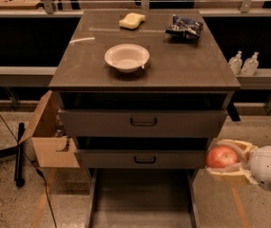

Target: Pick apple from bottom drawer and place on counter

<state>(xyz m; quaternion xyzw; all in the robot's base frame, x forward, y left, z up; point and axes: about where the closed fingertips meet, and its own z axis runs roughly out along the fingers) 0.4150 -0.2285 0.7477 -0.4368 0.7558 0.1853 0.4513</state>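
Observation:
My gripper [225,161] is at the lower right, beside the front right corner of the cabinet, level with the second handled drawer. It is shut on the red apple [222,157], which sits between the pale fingers [230,176]. The apple is above and to the right of the open bottom drawer [142,198], whose bare grey floor shows below. The dark glossy counter [182,65] lies above, well higher than the apple.
On the counter stand a white bowl [127,57], a pale yellow sponge [131,20] and a dark snack bag [185,26]. Two grey drawers with black handles [143,122] face me. A cardboard box [49,134] sits left; two bottles [243,63] right.

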